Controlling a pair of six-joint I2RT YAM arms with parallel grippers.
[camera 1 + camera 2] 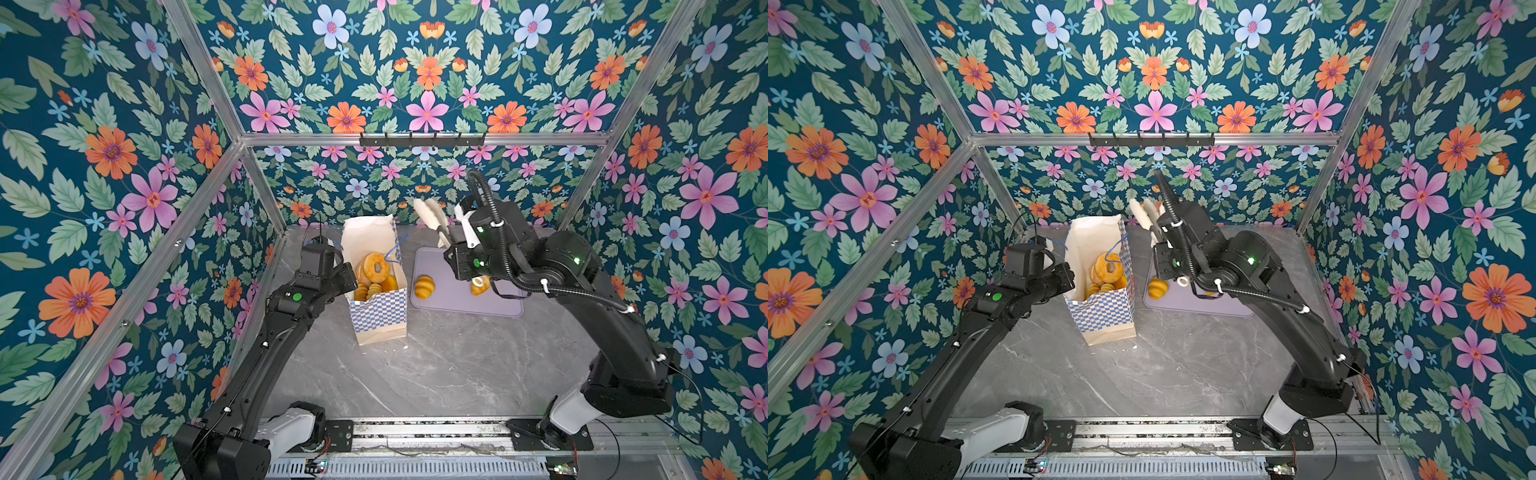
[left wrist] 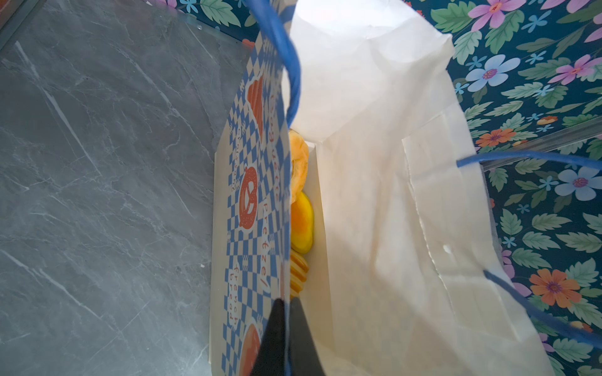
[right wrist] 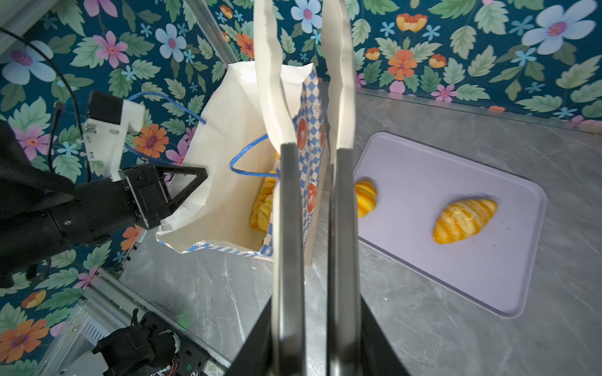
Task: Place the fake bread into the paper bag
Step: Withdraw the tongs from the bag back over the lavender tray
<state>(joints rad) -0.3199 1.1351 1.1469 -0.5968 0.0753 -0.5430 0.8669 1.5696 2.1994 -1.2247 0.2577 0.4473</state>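
Clamping the rim of the paper bag [image 1: 378, 311], the left gripper [image 2: 286, 302] steadies it while the empty right gripper [image 1: 426, 208], jaws narrowly parted, hovers beside the bag, with the croissant [image 3: 464, 221] and ridged bun [image 1: 424, 286] below it on the tray [image 1: 498, 307].

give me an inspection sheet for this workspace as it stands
surface: grey marble-look table.
job's things: paper bag upright and open, holding a ring over ridged pieces; a ridged bun and a croissant lie on the lilac tray beside it.
clutter: a few white flecks by the bag's foot.
grippers: left hand shut on the bag's wall; right hand open, empty, raised beside the bag's top.
cables: black ribbed hose loops over the right arm; thin wires along the front rail.
surroundings: flowered walls, metal frame, black hook rail.
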